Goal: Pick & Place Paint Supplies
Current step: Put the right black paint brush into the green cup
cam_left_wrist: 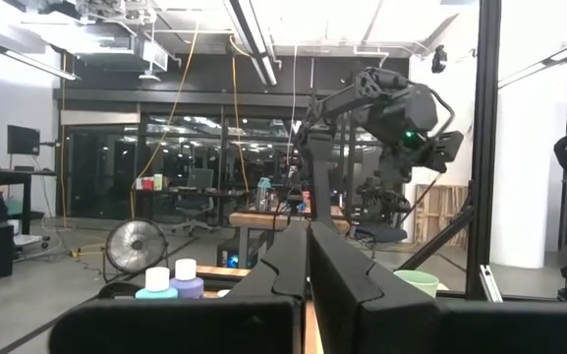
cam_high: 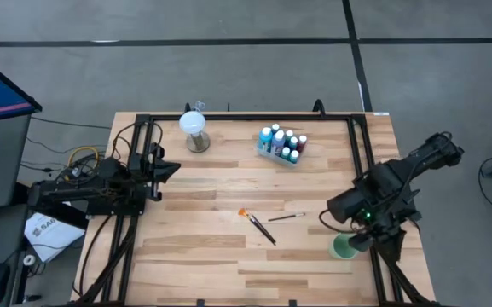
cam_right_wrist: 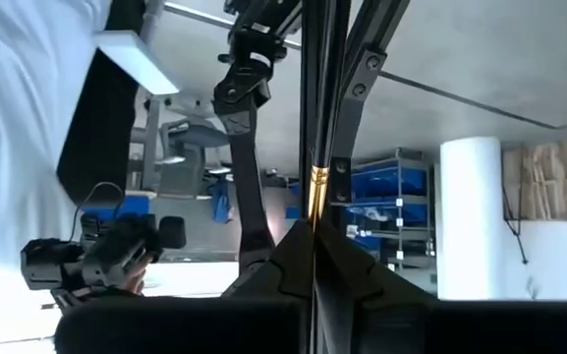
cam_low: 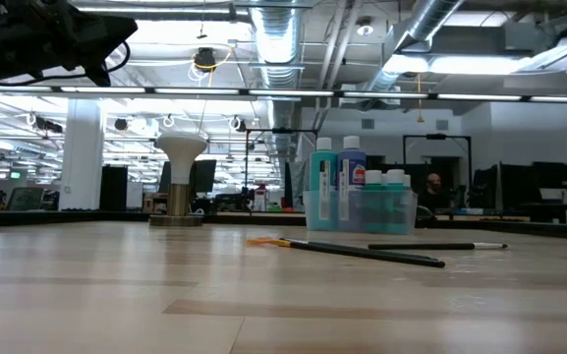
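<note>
Nearest the front edge, two paintbrushes [cam_high: 267, 223] loose on the table [cam_high: 194, 256] – orange-tipped one [cam_high: 244, 213] included. Further back, paint bottles [cam_high: 281, 144] bunched in a clear tray [cam_high: 267, 153], white globe [cam_high: 193, 124] off beside. Right gripper [cam_high: 361, 241] pinching a brush handle [cam_right_wrist: 316, 187] above a green cup [cam_high: 342, 248]. Left gripper [cam_high: 174, 168] closed, empty – parked at the left side.

A robotics lab: exposed ceiling ducts [cam_low: 281, 44], rows of workbenches [cam_low: 519, 218], concrete floor [cam_high: 228, 77].
</note>
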Action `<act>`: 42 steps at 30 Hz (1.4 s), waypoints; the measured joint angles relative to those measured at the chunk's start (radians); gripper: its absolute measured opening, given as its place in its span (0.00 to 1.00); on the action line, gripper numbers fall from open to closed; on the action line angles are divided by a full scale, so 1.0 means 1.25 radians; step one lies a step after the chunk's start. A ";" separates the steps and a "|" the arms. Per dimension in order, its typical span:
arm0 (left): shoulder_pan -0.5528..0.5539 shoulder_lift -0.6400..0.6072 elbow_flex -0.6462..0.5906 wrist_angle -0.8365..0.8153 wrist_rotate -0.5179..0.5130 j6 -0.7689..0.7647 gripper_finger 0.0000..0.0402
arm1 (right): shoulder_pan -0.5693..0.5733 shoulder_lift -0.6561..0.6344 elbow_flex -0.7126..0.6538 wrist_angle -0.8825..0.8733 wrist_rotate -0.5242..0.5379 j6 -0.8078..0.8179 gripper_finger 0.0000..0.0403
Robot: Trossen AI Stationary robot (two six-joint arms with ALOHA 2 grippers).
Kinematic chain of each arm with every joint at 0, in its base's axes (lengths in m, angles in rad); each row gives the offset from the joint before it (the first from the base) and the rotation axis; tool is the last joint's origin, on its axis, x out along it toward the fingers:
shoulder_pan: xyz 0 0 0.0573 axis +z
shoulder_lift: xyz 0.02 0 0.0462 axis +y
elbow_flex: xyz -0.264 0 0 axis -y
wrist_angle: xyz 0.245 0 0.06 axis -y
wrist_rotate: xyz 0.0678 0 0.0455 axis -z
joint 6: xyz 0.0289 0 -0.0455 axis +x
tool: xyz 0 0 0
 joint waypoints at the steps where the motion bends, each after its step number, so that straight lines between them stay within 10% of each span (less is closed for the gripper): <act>1: 0.000 0.000 0.000 0.000 0.000 0.000 0.00 | 0.004 0.009 0.000 0.001 -0.004 0.001 0.00; 19: 0.000 0.000 0.000 0.004 0.000 0.000 0.00 | 0.018 0.214 -0.046 -0.013 -0.051 -0.336 0.00; 42: 0.000 0.000 0.000 0.004 0.000 0.000 0.00 | -0.043 0.165 -0.216 -0.013 -0.111 -0.398 0.00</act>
